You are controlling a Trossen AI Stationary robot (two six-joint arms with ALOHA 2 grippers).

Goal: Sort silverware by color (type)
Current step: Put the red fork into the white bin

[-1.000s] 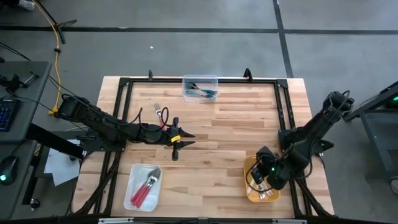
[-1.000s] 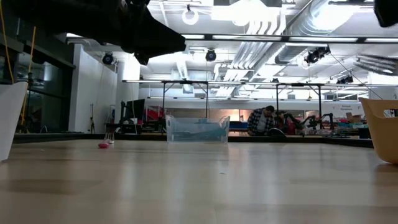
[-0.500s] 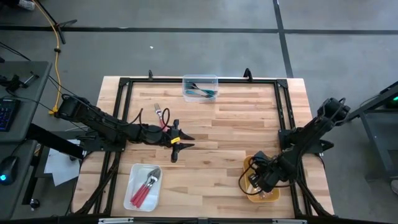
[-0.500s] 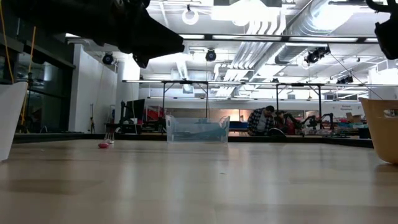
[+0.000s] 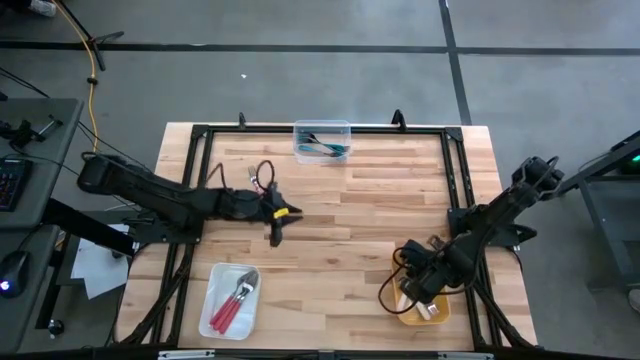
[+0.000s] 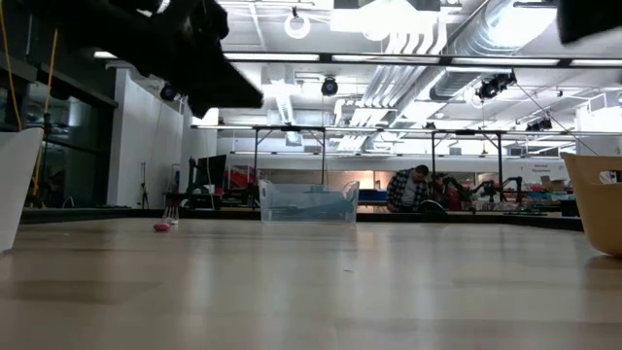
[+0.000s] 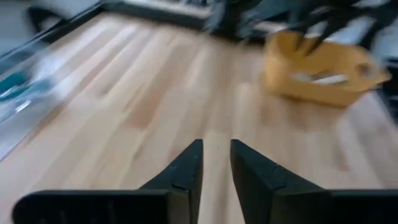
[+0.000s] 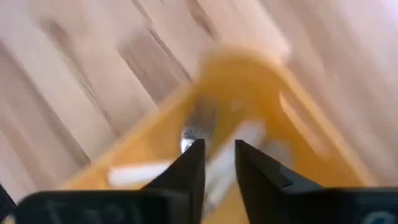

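Right gripper [image 5: 418,296], fingers slightly spread and empty, hovers over the yellow bin [image 5: 432,312] holding white-handled forks [image 8: 143,174]. Left gripper [image 5: 274,232], slightly parted, empty, hangs mid-table. Red-handled forks [image 5: 232,305] fill the white tray [image 5: 213,318].

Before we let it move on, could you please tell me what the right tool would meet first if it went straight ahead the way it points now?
The right tool, fingers apart, points down into the yellow plastic bin; it would probably first meet the white-handled fork lying inside, though depth is unclear.
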